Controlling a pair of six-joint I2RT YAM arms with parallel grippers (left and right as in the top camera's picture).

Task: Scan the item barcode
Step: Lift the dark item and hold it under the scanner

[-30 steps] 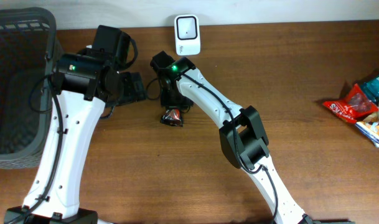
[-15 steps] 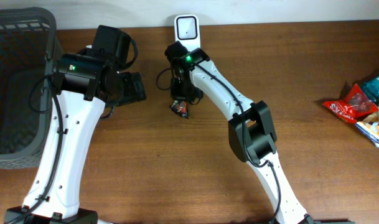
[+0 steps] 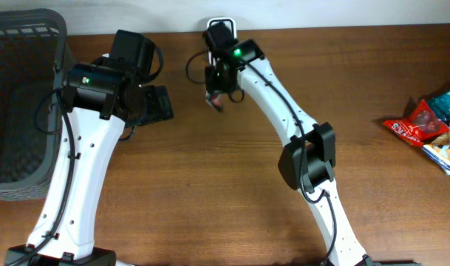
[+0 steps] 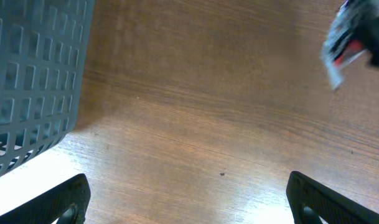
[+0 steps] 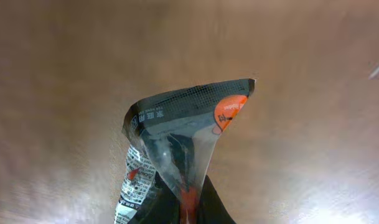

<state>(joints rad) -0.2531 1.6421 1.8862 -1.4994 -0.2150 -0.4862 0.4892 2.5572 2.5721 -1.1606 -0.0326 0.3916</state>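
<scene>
The item is a small black and red packet [image 3: 217, 100], pinched at its lower end by my right gripper [image 3: 219, 87]. It hangs above the table just in front of the white scanner [image 3: 222, 21], which the right wrist mostly hides. In the right wrist view the packet [image 5: 177, 140] rises from the shut right gripper [image 5: 188, 208], with white printed text on its left side; I cannot make out a barcode. My left gripper [image 4: 192, 202] hangs open over bare wood, holding nothing. The packet [image 4: 340, 45] shows blurred at the top right of that view.
A dark grey mesh basket [image 3: 18, 81] stands at the left edge, and its wall [image 4: 33, 74] also shows in the left wrist view. Several colourful snack packets [image 3: 431, 125] lie at the right edge of the table. The left arm [image 3: 99, 96] stands between basket and scanner.
My right gripper has closed fully on the packet, lifted it off the table and carried it back toward the scanner. The left arm has not moved.
</scene>
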